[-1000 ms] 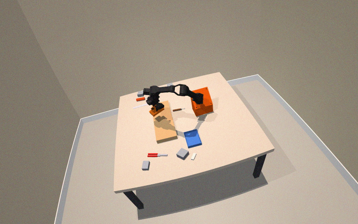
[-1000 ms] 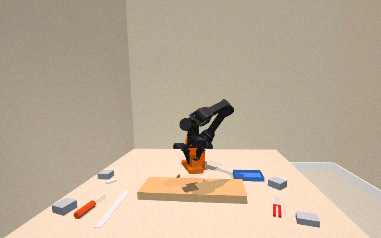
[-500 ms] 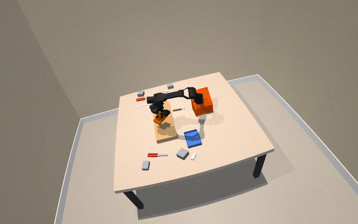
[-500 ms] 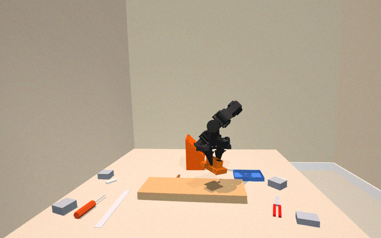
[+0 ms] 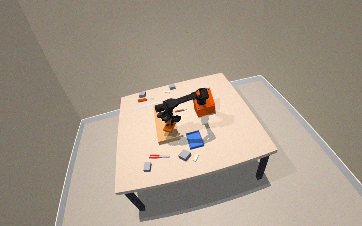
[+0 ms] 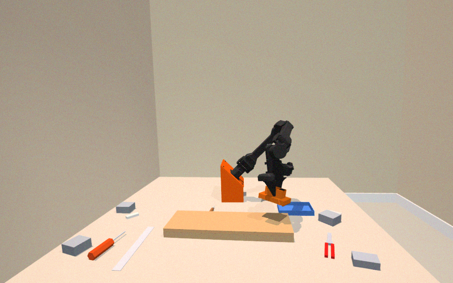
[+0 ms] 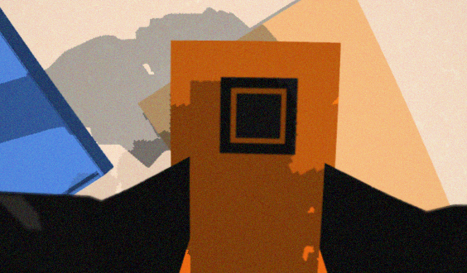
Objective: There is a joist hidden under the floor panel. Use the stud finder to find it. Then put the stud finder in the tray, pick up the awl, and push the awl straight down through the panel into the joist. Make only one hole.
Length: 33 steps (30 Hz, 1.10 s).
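orange plastic fills our wrist view: the stud finder (image 5: 169, 129) (image 6: 275, 198) (image 7: 256, 59), clamped between the black fingers of our gripper (image 5: 170, 122) (image 6: 276, 190) (image 7: 252, 166). on its top we see a dark square framed by a thin orange line and a black border. we have it raised off the table, near the tray end of the tan floor panel (image 5: 167, 138) (image 6: 217, 222) (image 7: 376, 124), and a shadow falls on that end of the wood.

the blue tray (image 5: 195, 139) (image 6: 295, 213) (image 7: 28, 157) sits near the panel, with bands of shade across its floor. our awl (image 5: 178, 110) (image 6: 211, 209) lies on the table between the panel and the orange arm base (image 5: 206, 112) (image 6: 232, 191), its brown handle pointing toward the panel.

at one side of the table we see a red-orange screwdriver (image 5: 142, 99) (image 6: 101, 249) beside a pale flat strip (image 5: 147, 105) (image 6: 133, 248). across the panel from these, we find red-handled pliers (image 5: 154, 157) (image 6: 329, 240) lying flat near a grey block (image 5: 147, 166) (image 6: 365, 260).
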### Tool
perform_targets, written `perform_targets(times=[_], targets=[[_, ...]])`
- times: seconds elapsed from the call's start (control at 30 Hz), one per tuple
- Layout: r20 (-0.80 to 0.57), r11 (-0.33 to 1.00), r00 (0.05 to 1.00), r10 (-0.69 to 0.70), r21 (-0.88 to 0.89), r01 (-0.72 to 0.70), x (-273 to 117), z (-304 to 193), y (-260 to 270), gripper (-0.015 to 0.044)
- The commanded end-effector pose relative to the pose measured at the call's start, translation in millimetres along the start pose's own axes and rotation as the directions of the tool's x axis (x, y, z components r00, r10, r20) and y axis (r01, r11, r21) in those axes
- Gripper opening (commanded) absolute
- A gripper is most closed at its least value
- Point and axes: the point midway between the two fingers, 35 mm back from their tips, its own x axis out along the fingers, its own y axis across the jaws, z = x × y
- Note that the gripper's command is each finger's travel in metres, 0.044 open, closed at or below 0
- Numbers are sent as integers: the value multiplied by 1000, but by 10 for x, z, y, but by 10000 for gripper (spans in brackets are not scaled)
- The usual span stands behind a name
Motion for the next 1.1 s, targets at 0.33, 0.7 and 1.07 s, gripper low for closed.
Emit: perform_targets(times=[0.33,0.7,1.07], targets=[[43,968,995,92,-239,-80,11,175,922,0],[64,903,981,183,-406,-142,-34,137,1589,0],[73,840,965,252,-511,-181,-93,40,2006,0]])
